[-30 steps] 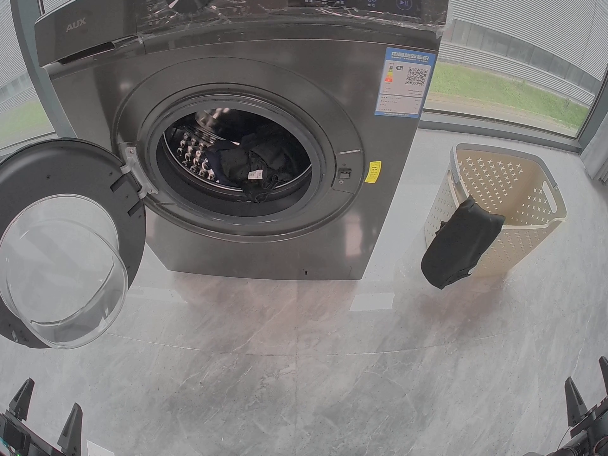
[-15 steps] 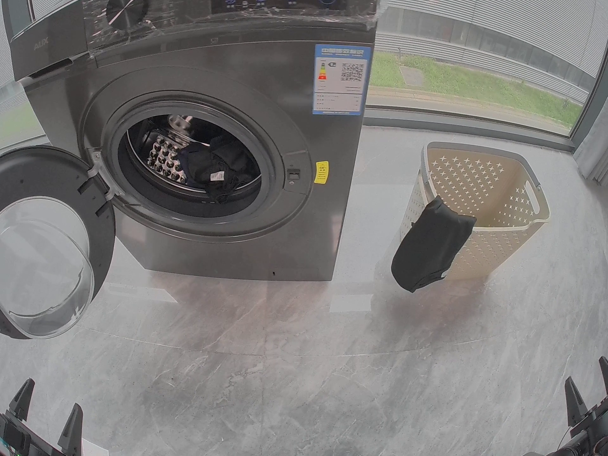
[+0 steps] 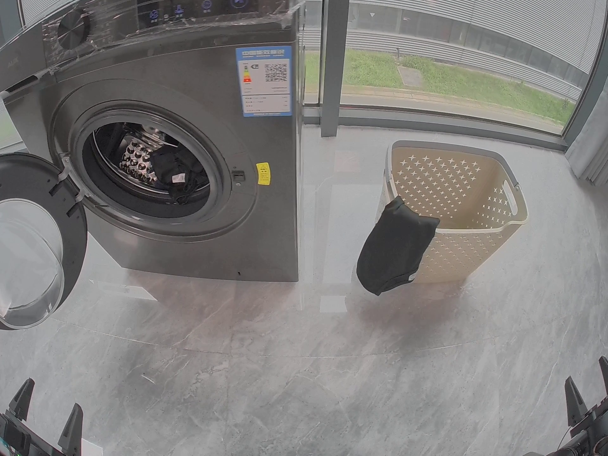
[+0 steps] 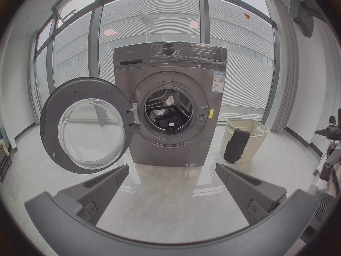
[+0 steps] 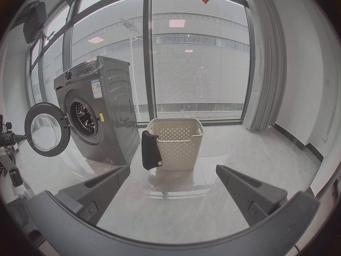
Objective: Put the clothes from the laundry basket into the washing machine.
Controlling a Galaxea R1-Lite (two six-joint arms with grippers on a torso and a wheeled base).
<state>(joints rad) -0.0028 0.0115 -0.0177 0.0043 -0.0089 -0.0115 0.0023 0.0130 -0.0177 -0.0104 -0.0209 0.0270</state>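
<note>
Here's where it stands: one black garment (image 3: 396,248) hangs over the near rim of the laundry basket (image 3: 472,258). Most of it dangles down the outside wall, clear of the floor (image 3: 304,375) as far as I can tell. The basket sits on the floor to the right of the washing machine (image 3: 266,223), a bit apart from it. The machine's door (image 3: 41,178) is swung wide open to the left, and there's a heap of dark clothes (image 3: 177,172) in the drum.

Both arms are low and well short of everything. The left pincer (image 4: 171,168) is spread wide with nothing in it. Same for the right pincer (image 5: 173,168): wide open, empty.

My read is that the step in hand is getting over to the basket for that one visible piece. A few tips, for what they're worth:

- Use the right arm, since it's on the basket side.
- Go for the fold where the cloth bends over the rim, not the loose hanging end, so the whole thing comes up in one pinch.
- Come in from above and lift straight up before swinging left. That basket looks light and would probably tip or drag if the cloth snags.
- Close on fabric only, not the plastic edge.
- I can't see the basket's bottom properly, so it's worth a peek inside.
</note>
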